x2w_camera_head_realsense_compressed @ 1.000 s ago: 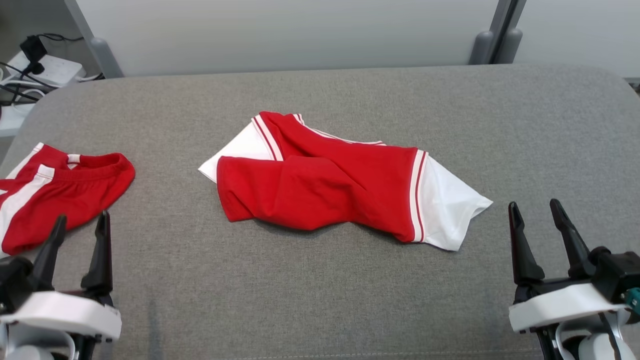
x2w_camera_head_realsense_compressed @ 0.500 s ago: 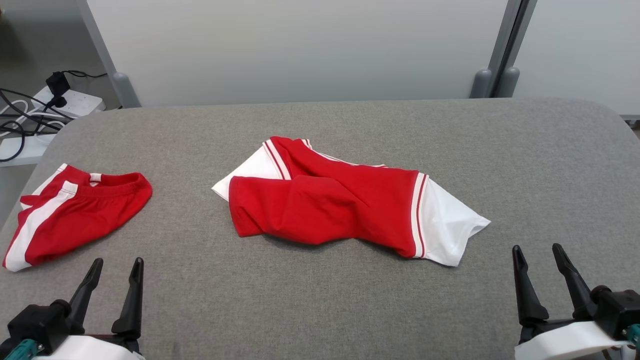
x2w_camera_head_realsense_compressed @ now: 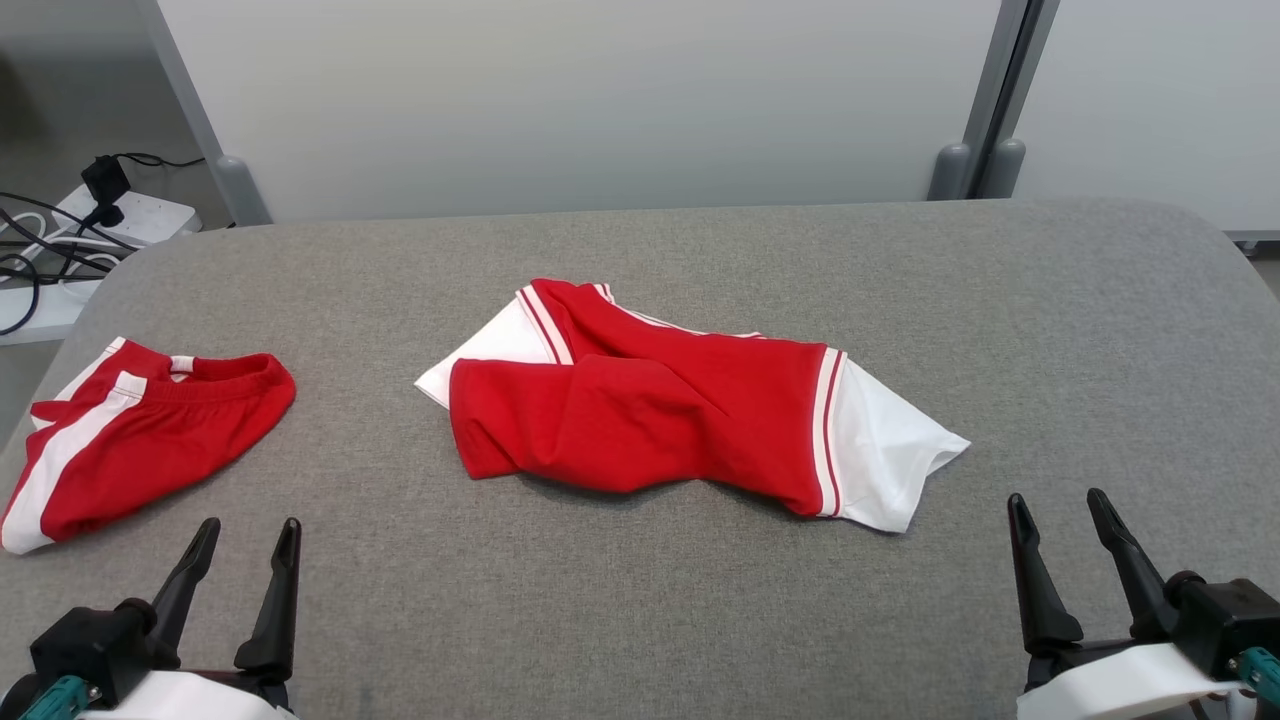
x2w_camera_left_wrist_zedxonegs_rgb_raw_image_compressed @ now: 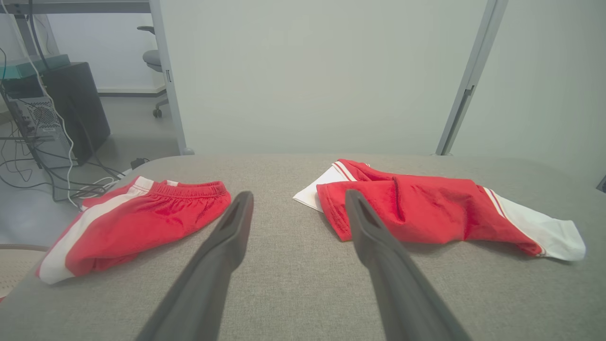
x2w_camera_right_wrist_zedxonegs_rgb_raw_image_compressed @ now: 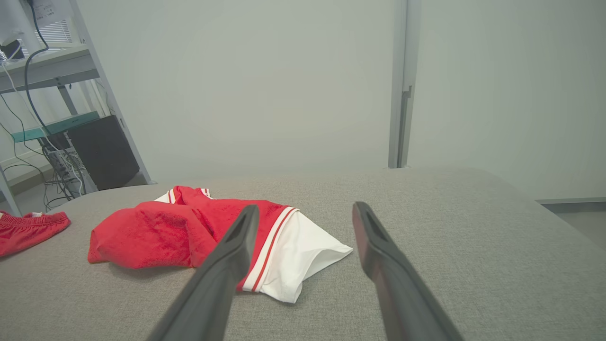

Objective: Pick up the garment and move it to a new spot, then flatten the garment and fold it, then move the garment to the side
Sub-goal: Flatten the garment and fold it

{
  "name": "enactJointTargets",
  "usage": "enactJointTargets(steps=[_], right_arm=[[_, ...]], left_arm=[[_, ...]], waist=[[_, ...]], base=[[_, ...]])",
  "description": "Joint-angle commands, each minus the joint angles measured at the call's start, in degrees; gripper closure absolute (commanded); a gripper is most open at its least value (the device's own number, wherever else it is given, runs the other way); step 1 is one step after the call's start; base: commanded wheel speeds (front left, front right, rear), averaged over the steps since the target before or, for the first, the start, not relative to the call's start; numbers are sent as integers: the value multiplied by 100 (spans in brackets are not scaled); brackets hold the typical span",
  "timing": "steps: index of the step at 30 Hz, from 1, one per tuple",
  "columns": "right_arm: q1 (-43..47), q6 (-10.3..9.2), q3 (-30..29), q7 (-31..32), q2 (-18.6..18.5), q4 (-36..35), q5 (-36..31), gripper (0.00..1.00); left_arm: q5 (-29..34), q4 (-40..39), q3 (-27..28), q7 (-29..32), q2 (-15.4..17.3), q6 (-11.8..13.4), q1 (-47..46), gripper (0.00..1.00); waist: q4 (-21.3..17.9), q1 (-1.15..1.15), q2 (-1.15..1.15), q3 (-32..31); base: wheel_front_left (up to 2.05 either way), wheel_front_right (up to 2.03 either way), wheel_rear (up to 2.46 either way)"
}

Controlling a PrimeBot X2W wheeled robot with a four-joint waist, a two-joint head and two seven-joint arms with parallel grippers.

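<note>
Grey bench [x2w_camera_head_realsense_compressed: 640,620], pale wall [x2w_camera_head_realsense_compressed: 600,100] behind. Shirt [x2w_camera_head_realsense_compressed: 660,410] lies crosswise, white sleeve [x2w_camera_head_realsense_compressed: 890,450] pointing right. Left claw [x2w_camera_head_realsense_compressed: 250,527], right claw [x2w_camera_head_realsense_compressed: 1055,498]: wide, empty.

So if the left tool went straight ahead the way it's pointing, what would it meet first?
Likely nothing: the left tool aims along the bare table strip between the red shorts and the red-and-white shirt. Depth is unclear, so it might graze either garment.
</note>
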Motion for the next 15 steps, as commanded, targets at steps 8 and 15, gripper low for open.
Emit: enactJointTargets(steps=[8, 15], right_arm=[[-143, 41, 122, -24, -59, -138, 37, 0], [-157, 41, 127, -18, -58, -145, 45, 0]], left_arm=[[9, -216, 219, 36, 200, 126, -278, 0], [14, -237, 225, 70, 184, 200, -364, 0]], waist=[[-5, 0, 0, 14], [11, 0, 0, 49]], base=[[0, 0, 0], [0, 0, 0]])
